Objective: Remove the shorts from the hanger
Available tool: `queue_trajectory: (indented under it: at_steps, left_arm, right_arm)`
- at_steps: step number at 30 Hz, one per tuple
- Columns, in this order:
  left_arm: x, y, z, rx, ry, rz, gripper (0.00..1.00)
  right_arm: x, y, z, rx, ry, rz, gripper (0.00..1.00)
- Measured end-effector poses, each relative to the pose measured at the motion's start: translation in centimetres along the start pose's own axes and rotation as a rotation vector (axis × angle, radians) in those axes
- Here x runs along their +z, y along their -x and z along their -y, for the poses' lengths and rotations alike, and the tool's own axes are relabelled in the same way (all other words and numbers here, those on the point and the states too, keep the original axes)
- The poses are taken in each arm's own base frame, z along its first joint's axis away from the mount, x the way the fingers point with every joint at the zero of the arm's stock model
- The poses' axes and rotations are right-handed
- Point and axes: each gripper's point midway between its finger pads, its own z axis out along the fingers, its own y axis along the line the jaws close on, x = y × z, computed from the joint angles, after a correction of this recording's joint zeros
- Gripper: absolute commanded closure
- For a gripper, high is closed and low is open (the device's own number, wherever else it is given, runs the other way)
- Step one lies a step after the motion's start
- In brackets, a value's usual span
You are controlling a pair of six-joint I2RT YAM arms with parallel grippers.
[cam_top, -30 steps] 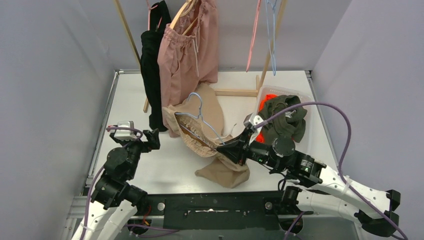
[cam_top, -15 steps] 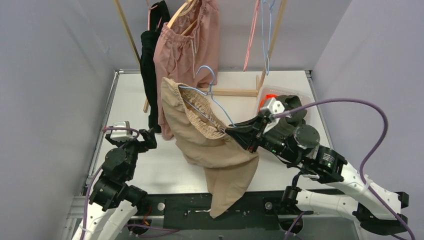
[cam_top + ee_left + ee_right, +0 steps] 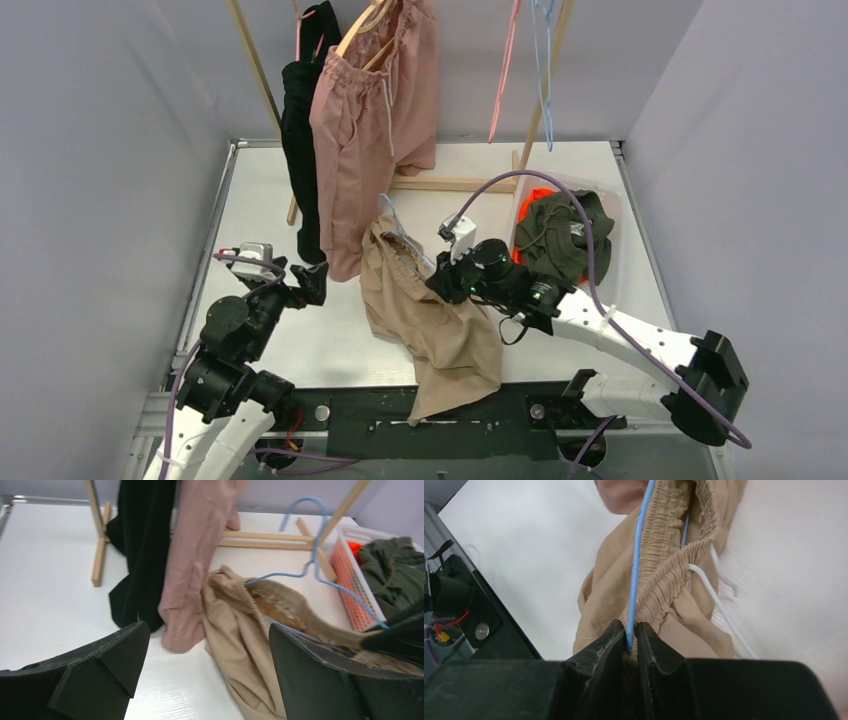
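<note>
Pinching the blue wire hanger (image 3: pixel 638 565) and the gathered waistband (image 3: pixel 674 555) of the beige shorts (image 3: pixel 430 310) in one grip, my right jaws are pressed together. The wire comes straight out from between them toward the top of the right wrist view. The shorts lie crumpled on the worktop (image 3: pixel 260 200) in the middle of the top view, with one leg trailing off the near edge at bottom centre.

What matters for the next move is how the waistband lies. In the left wrist view its long axis runs from the centre of the frame, just beside the hem of the dusty pink shorts (image 3: pixel 200 555), down to the right edge where my right jaws hold it. The hanger wire is threaded along that same line, and its hook rises at the upper right.

My left jaws are spread wide and hold nothing. They face the waistband from the lower left, and its free end is the part nearest them. My right jaws are taken up with the hanger, so I judge the left arm (image 3: pixel 235 330) is the one to reach in. It should take cloth only, near that free end, and draw it along the wire away from the pinch.

The white basket (image 3: pixel 352 580) with the olive green shorts (image 3: pixel 560 235) sits beyond my right jaws, at the right of the frame.
</note>
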Motion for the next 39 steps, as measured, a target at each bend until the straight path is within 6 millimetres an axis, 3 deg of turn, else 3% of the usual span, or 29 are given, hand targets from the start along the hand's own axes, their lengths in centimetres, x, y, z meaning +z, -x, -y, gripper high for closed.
queue_trajectory:
  at_steps: [6, 12, 18, 21, 24, 32, 37, 39]
  left_arm:
    - [0.0, -0.4, 3.3, 0.005, -0.181, -0.031, 0.09]
    - [0.1, -1.0, 5.1, 0.002, -0.287, -0.040, 0.12]
    - [0.6, -2.3, 5.9, -0.019, -0.334, -0.061, 0.18]
    - [1.1, -2.1, 6.3, -0.047, -0.339, -0.059, 0.22]
    - [1.5, -2.1, 6.3, -0.063, -0.330, -0.062, 0.23]
    - [2.1, -2.2, 5.1, -0.045, -0.263, -0.055, 0.43]
    - [2.2, -2.5, 5.4, -0.067, -0.276, -0.068, 0.40]
    - [2.2, -2.6, 6.0, -0.088, -0.303, -0.079, 0.44]
  right_arm:
    - [2.3, -2.1, -1.5, 0.034, 0.097, -0.080, 1.00]
    - [2.5, -1.4, -3.5, 0.035, 0.193, -0.080, 1.00]
    - [3.3, -1.4, -8.1, -0.033, 0.317, -0.116, 1.00]
    - [3.8, -1.5, -9.3, -0.057, 0.344, -0.128, 1.00]
    - [3.8, -1.7, -9.7, -0.065, 0.356, -0.135, 1.00]
    - [3.6, -1.5, -9.9, -0.065, 0.369, -0.131, 1.00]
    - [3.0, -1.0, -10.2, -0.068, 0.381, -0.116, 1.00]
    - [2.9, -0.9, -10.2, -0.069, 0.384, -0.112, 1.00]
